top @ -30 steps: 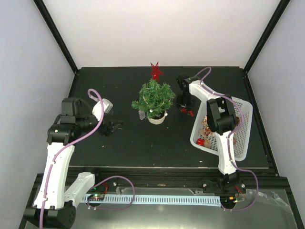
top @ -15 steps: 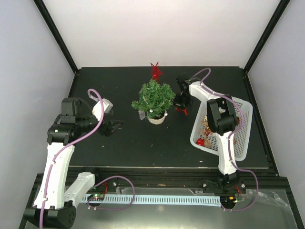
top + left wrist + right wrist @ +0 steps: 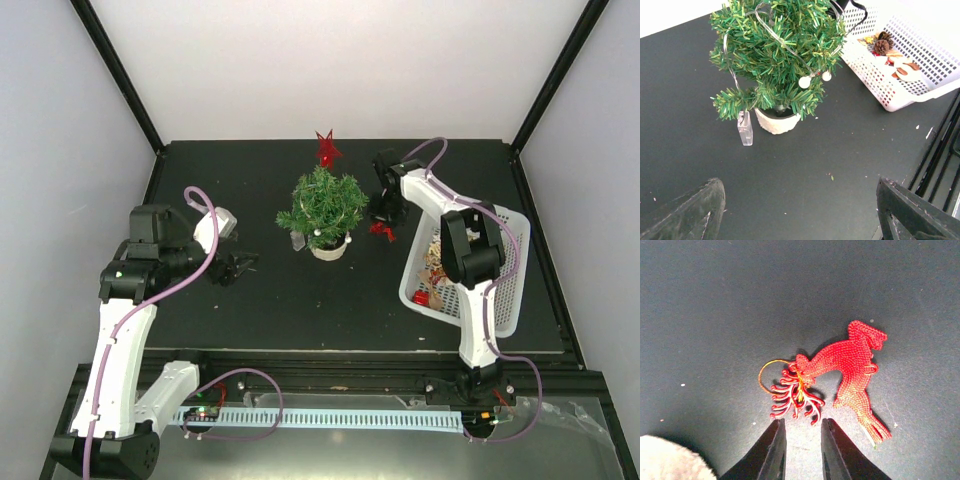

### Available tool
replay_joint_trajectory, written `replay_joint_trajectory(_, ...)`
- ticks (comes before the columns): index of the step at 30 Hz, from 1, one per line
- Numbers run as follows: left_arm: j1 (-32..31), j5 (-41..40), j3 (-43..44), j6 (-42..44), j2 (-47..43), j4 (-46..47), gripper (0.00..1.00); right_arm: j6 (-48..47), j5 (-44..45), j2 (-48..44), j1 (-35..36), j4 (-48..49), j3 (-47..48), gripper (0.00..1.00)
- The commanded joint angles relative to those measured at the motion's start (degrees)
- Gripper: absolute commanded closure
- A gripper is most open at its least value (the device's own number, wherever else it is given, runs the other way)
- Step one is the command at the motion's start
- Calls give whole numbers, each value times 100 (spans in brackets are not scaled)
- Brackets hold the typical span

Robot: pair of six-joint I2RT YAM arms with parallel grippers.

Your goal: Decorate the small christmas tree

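Note:
The small christmas tree (image 3: 322, 205) stands mid-table in a cream pot (image 3: 330, 248), with a red star (image 3: 327, 150) on top, white balls and a clear tag (image 3: 744, 128) on a ribbon. A red reindeer ornament (image 3: 850, 365) (image 3: 381, 231) with a gold loop lies flat on the table right of the tree. My right gripper (image 3: 802, 427) hovers over it, jaws slightly open, tips just short of the antlers, holding nothing. My left gripper (image 3: 800, 210) is wide open and empty, left of the tree (image 3: 775, 50).
A white basket (image 3: 505, 300) with a pinecone and other ornaments sits at the right, also in the left wrist view (image 3: 900, 95). The pot's edge (image 3: 670, 462) lies close to my right fingers. Black frame rails border the table.
The right wrist has shifted a little toward the back, and the reindeer has slid slightly toward the tree. The left arm has not moved.

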Motion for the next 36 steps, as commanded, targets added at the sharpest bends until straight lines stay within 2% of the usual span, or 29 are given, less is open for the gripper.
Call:
replay_joint_trajectory(1,-3,99,0,-34,-81,76,17,-50,206,-348,25,-20,14,76)
replay_joint_trajectory(5,-4,101,17,-48,-81,71,17,-35,452,-97,25,-328,303,48)
replay_joint_trajectory(9,2,99,9,-49,-81,72,17,4,508,69,26,-340,325,38)
replay_joint_trajectory(12,2,106,10,-42,-74,71,17,25,497,217,20,-301,344,36)
replay_joint_trajectory(13,-3,107,9,-42,-68,71,17,46,511,280,19,-316,373,25)
replay_joint_trajectory(14,-2,109,13,-42,-64,67,17,51,524,330,17,-318,403,22)
replay_joint_trajectory(15,1,112,16,-42,-57,63,17,57,516,403,4,-342,459,12)
replay_joint_trajectory(16,-3,122,24,-42,-55,63,17,68,513,467,0,-361,514,7)
replay_joint_trajectory(23,1,116,22,-26,-8,47,16,85,424,756,-29,-307,673,7)
replay_joint_trajectory(36,-4,209,61,10,95,45,17,-332,385,651,7,-254,36,19)
